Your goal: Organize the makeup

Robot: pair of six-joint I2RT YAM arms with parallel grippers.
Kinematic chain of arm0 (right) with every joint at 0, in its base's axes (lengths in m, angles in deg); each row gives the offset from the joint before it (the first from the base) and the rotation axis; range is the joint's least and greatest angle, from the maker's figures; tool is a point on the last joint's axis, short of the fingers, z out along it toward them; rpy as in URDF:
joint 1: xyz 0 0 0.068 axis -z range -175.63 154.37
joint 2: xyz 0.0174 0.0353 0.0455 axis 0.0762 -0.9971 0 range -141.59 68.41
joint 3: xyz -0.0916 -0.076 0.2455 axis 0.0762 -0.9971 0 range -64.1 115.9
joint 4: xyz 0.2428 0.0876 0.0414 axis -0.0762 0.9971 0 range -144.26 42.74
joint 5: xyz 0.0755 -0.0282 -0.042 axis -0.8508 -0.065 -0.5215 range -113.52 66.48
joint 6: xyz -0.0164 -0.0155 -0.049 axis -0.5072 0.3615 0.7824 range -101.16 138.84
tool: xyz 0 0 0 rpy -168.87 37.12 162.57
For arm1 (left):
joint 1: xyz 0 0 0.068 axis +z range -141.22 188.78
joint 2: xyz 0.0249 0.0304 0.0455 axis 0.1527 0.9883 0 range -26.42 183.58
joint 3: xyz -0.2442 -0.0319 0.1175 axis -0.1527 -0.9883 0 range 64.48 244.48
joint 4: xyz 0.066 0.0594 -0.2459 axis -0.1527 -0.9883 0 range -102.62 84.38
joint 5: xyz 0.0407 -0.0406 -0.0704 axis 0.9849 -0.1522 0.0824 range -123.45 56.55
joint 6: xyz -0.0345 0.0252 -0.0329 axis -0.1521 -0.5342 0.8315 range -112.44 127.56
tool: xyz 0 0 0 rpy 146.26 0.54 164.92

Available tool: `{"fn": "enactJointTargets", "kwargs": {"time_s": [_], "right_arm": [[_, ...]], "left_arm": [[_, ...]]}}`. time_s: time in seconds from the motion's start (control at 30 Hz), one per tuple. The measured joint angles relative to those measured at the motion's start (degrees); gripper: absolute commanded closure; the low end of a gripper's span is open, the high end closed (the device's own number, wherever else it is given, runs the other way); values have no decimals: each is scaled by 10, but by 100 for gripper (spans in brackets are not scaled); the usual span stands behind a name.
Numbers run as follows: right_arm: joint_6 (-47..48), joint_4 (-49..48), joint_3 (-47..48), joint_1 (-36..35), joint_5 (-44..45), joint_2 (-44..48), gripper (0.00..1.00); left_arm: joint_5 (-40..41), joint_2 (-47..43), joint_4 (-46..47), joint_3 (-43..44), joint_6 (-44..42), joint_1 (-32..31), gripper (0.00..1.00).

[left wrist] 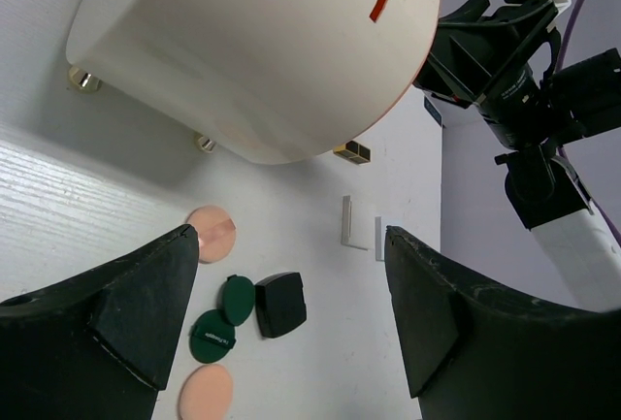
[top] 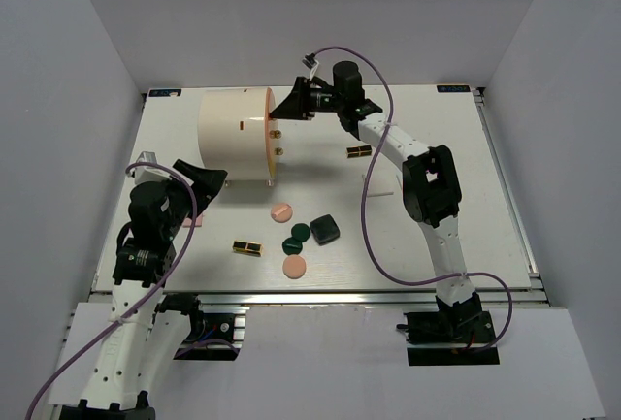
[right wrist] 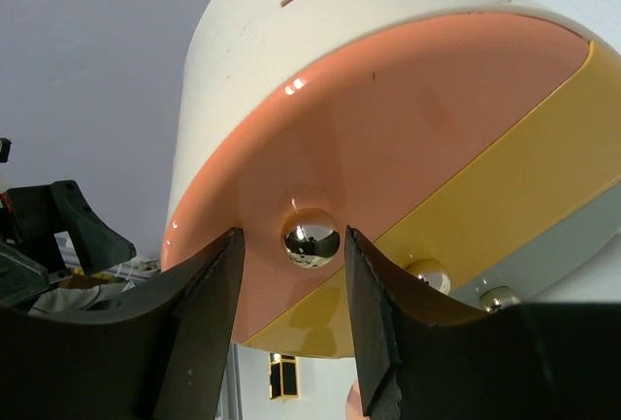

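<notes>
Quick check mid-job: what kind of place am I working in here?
Probably a lab test cell rather than a home: a bare white table boxed in by plain grey walls, with an aluminium rail running along its near edge.

This is a robotics lab test cell, not a lived-in room. A white table (top: 485,197) fills the middle of the top view, boxed in by plain grey panels (top: 68,100) at the left, back and right. A slotted aluminium rail (top: 320,302) runs along its lower edge, where the left arm (top: 146,236) and right arm (top: 432,192) are bolted. A loose purple cable (top: 340,48) loops over the upper centre.
</notes>
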Motion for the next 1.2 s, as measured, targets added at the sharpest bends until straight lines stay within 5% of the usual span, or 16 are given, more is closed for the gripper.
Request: {"fn": "enactJointTargets", "kwargs": {"time_s": [0.57,1.07,1.13,1.2], "right_arm": [[4,-10,-11,4,-2,-2,83],[27,-37,-124,64,-37,64,83],[31,-36,-133,69,-41,70,78],[33,-36,-135,72,-44,71,60]], "left_arm": [[-21,0,13,-42,18,0,13],[-32,-5,-33,-90,59,0,9],[-32,-5,-43,-92,61,0,8],[-32,-3,-53,-94,63,0,7]]}}
